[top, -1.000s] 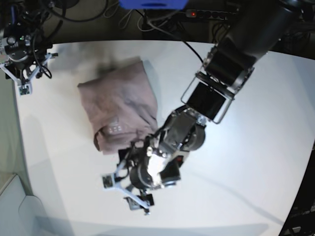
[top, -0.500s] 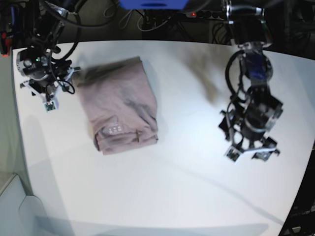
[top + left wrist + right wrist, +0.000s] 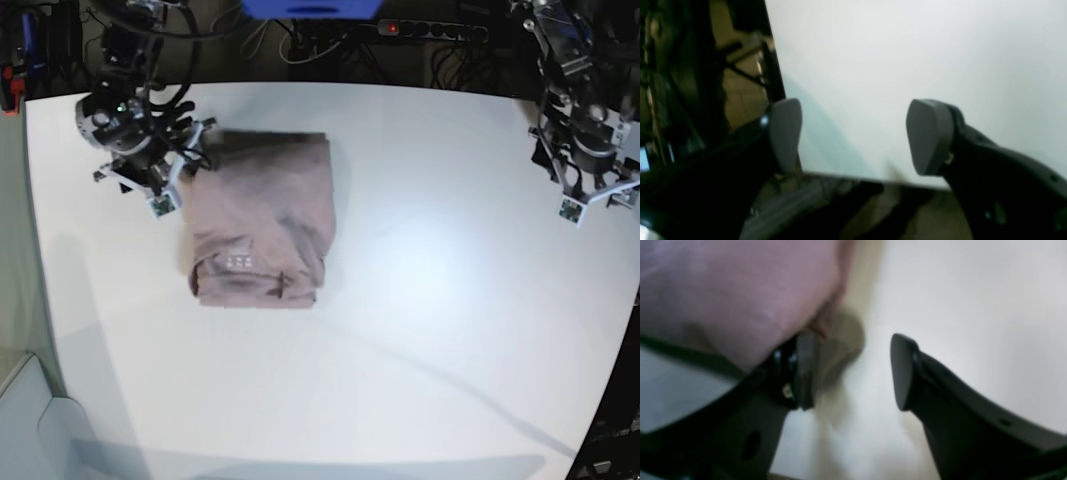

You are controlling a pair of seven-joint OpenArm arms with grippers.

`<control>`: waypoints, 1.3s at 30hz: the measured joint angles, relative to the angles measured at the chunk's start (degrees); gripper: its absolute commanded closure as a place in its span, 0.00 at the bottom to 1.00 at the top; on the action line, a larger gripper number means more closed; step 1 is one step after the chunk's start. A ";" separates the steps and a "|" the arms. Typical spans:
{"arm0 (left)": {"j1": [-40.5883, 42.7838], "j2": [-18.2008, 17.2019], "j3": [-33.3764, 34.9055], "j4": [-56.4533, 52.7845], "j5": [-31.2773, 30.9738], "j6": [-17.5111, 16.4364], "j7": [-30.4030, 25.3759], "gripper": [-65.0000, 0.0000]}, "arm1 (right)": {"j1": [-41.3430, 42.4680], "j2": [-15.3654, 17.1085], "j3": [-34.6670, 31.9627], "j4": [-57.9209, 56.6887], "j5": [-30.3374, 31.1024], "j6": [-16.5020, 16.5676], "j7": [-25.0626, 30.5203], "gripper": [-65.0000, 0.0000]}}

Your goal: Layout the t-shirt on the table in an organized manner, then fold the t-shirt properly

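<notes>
On the table: the t-shirt [image 3: 262, 215] lies on the table [image 3: 420, 300], in the far part, on my right arm's side. It is folded into a neat block with a small label showing near the front edge.

How the shirt feels: I think it is soft and light. It will bend and sag if I lift it by one spot. It will not break. It may slide a little on the smooth white top.

Where to hold it: I would pinch an edge or a corner, where the layers stack up. If I take only the top layer, I think the fold will come open.

Right gripper: the right gripper [image 3: 165, 180] is at the far corner of the shirt, just beside it. In the right wrist view the right gripper [image 3: 853, 370] has its jaws wide apart with nothing between them. The pink cloth [image 3: 740, 286] sits right by one finger [image 3: 805, 370]. I cannot tell if that finger touches the cloth.

Left gripper: the left gripper [image 3: 590, 195] is well apart from the shirt, over by the other edge of the table. In the left wrist view the left gripper [image 3: 853, 136] is spread wide and holds nothing. I see only bare white table [image 3: 907, 66] under it.

How far along: the shirt looks folded to me. I think little is left to do.

What could go wrong: a bump from my right arm could push the shirt or mess up the fold.
</notes>
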 measured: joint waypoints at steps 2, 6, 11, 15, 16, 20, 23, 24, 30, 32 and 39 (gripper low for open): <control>1.09 0.44 -1.18 0.17 -0.04 0.02 -0.20 0.25 | -1.07 0.00 -2.01 1.81 0.20 0.00 0.20 0.47; 2.73 0.50 -2.60 0.17 0.04 0.00 -0.15 0.25 | -1.42 0.13 -2.01 2.03 0.07 0.00 0.20 0.47; 5.35 0.66 -3.74 0.35 -5.11 0.00 -0.24 0.26 | -1.51 0.22 2.45 2.21 0.15 0.00 0.17 0.47; 8.57 0.28 -6.75 1.22 -13.64 0.17 0.09 0.26 | -1.49 0.52 6.99 2.64 -0.07 0.00 -0.02 0.47; 8.85 0.33 -7.26 1.22 -15.43 0.15 0.57 0.26 | -1.64 0.48 7.67 3.13 -0.13 -0.02 -0.20 0.47; 8.72 0.50 -9.62 1.25 -20.70 0.22 -0.31 0.30 | -4.15 -0.44 7.43 8.13 -0.13 0.00 -0.15 0.47; 11.45 0.68 -10.51 1.25 -24.92 0.17 0.28 0.52 | -4.22 -1.95 8.07 10.23 0.04 0.00 -0.20 0.47; 12.17 0.85 -11.32 1.22 -26.27 0.09 0.48 0.60 | -4.28 -1.97 8.96 10.23 0.81 0.02 0.07 0.48; 18.16 0.81 -17.49 1.22 -37.62 0.31 0.87 0.78 | -7.87 -1.79 19.52 10.21 -0.20 0.02 -0.46 0.66; 21.33 0.79 -18.58 1.18 -40.79 0.39 1.07 0.78 | -8.35 -1.75 22.69 10.23 -0.07 0.00 -0.15 0.72; 30.97 2.08 -18.86 0.76 -46.62 0.44 0.55 0.78 | -13.64 -1.88 34.01 9.84 -0.07 0.00 -0.39 1.00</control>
